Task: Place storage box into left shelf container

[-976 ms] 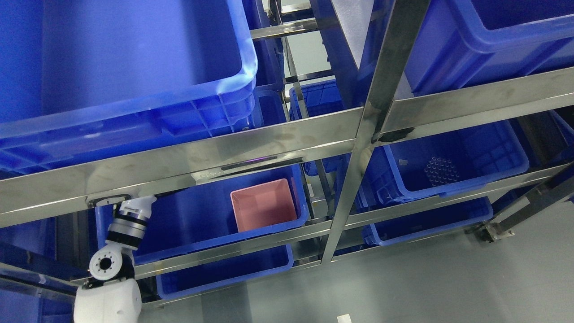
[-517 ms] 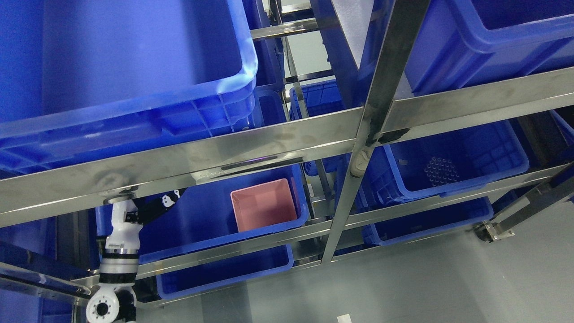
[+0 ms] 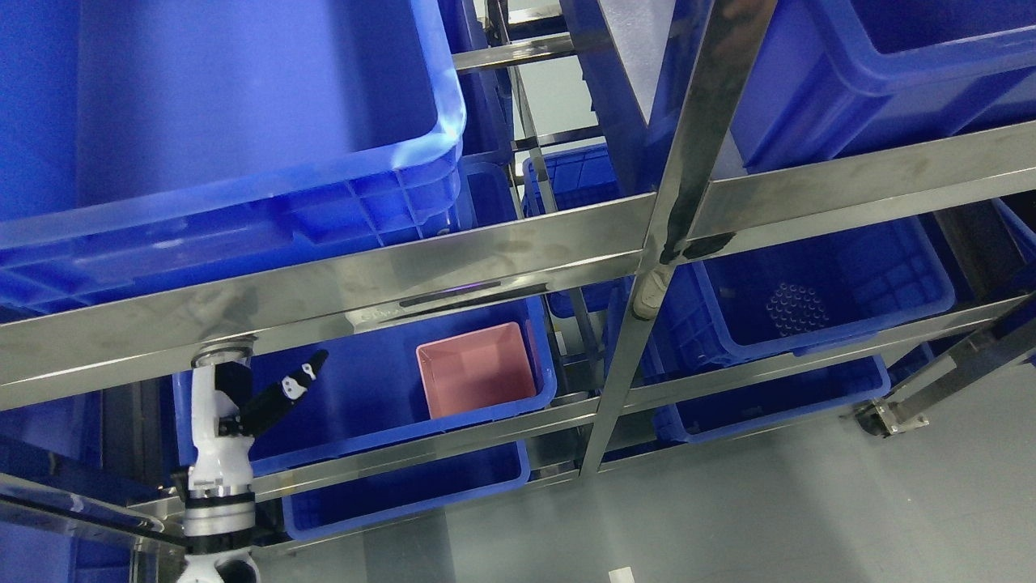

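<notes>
Left arm drawing back from the shelf bin.
Over the last second the left hand [image 3: 243, 397] has slid down and toward the near left; one dark finger [image 3: 293, 386], partly hidden behind the steel rail [image 3: 340, 291] a second ago, now shows, extended.

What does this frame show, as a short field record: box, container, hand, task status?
box: pink storage box, upright, open top
location: inside blue container on the left middle shelf, at its right end
left robot hand: at the container's left end, apart from the box, holding nothing
right robot hand: not in view
status: box appears placed
</notes>
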You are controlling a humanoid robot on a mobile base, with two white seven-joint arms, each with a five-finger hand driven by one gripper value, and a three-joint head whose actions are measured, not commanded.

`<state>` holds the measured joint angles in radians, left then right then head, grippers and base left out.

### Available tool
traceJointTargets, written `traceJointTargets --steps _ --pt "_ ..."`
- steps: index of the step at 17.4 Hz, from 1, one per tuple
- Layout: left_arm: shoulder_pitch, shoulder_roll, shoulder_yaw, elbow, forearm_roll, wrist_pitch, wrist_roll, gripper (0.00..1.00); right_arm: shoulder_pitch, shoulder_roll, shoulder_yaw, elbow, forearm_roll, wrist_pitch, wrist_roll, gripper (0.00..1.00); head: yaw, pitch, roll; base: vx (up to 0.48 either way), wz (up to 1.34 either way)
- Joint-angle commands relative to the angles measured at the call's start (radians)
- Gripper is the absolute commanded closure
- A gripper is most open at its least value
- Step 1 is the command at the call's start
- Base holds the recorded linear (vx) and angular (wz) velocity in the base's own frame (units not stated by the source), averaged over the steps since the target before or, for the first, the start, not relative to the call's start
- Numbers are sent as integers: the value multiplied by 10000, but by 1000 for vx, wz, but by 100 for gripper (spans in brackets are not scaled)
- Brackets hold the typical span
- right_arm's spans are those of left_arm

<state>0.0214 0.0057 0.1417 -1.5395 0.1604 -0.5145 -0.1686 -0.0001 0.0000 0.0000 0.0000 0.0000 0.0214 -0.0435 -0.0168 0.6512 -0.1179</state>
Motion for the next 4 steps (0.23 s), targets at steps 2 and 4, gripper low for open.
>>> traceJointTargets --steps 2,4 --pt "691 117 -727 -604 38 -10 14 0 93 -174 -46 -174 15 0 6 0 0 0 0 0 0" --pt "768 117 -712 -589 38 -10 14 0 93 -174 -46 -174 15 0 6 0 0 0 0 0 0"
